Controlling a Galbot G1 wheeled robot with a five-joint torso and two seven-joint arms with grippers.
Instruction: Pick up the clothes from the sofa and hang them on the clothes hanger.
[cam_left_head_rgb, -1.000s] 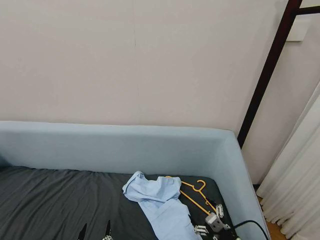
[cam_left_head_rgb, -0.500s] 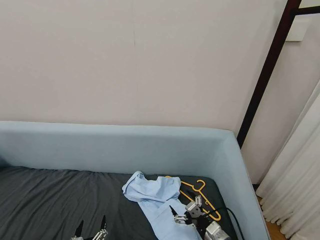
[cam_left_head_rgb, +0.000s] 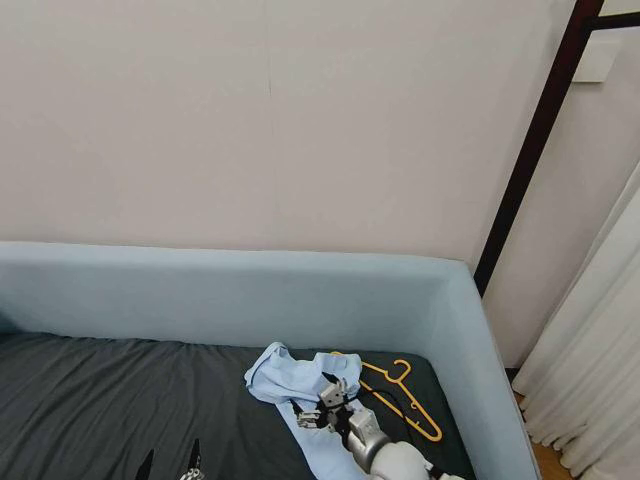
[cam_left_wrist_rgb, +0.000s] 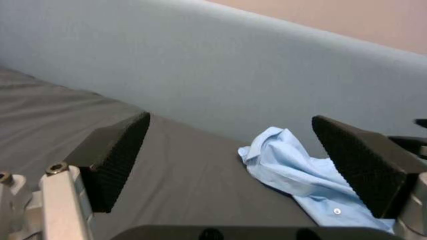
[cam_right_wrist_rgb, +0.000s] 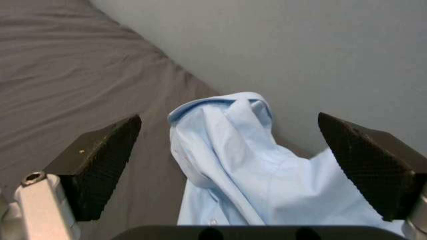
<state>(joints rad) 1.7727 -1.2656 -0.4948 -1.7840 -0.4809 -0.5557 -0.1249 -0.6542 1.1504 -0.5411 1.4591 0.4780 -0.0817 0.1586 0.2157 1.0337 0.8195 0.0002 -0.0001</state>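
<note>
While my left gripper hangs low over the dark grey seat sheet with its fingers spread wide, my right gripper is poised at the crumpled light blue shirt. Its black ribbed pads are likewise far apart, pinching nothing (whether they touch the cloth I cannot tell). Just beside the shirt lies a thin orange hanger. Behind both rises the pale blue padded sofa back, then the beige wall and a dark brown upright post.
</note>
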